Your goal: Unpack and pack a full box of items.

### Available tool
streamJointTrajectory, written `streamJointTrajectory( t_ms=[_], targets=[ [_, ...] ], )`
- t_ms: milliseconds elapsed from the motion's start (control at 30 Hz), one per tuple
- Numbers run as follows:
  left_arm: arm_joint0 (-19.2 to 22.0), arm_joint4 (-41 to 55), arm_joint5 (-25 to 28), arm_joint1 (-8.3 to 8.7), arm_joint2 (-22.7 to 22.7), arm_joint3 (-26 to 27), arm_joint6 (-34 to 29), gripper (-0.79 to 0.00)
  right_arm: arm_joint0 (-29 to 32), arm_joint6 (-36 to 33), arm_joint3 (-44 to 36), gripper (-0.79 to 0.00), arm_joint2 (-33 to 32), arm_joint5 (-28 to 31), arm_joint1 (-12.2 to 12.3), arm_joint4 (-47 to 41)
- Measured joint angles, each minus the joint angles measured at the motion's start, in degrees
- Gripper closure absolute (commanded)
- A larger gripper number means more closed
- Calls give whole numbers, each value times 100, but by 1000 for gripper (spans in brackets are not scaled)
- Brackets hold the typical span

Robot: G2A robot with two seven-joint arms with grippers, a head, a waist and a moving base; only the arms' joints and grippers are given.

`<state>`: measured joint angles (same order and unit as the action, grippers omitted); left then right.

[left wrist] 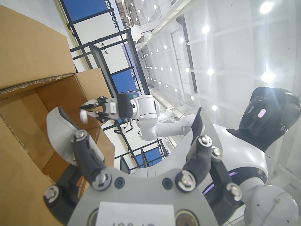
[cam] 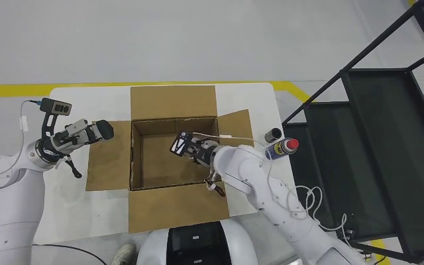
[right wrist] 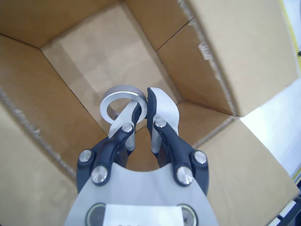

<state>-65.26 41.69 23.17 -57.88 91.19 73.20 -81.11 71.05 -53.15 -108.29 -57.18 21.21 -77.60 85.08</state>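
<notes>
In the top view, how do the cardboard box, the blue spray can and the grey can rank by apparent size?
1. cardboard box, by far the largest
2. blue spray can
3. grey can, a little smaller than the spray can

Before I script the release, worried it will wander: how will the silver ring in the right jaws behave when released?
Likely stiff: the silver ring looks undistorted where the right gripper pinches its wall. Its smooth, shiny face may slip. On edge it could roll across the box floor; flat, it should stay.
</notes>
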Motion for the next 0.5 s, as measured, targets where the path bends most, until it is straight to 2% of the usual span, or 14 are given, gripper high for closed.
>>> streamJointTrajectory(
  t_ms=[100, 500],
  targets=[
    [0, 0, 0, 0, 0, 0, 0, -785, 286, 268, -282, 0, -260, 199, 66, 10],
    [0, 0, 0, 0, 0, 0, 0, -785, 267, 247, -261, 0, -247, 186, 62, 5]
  ],
)
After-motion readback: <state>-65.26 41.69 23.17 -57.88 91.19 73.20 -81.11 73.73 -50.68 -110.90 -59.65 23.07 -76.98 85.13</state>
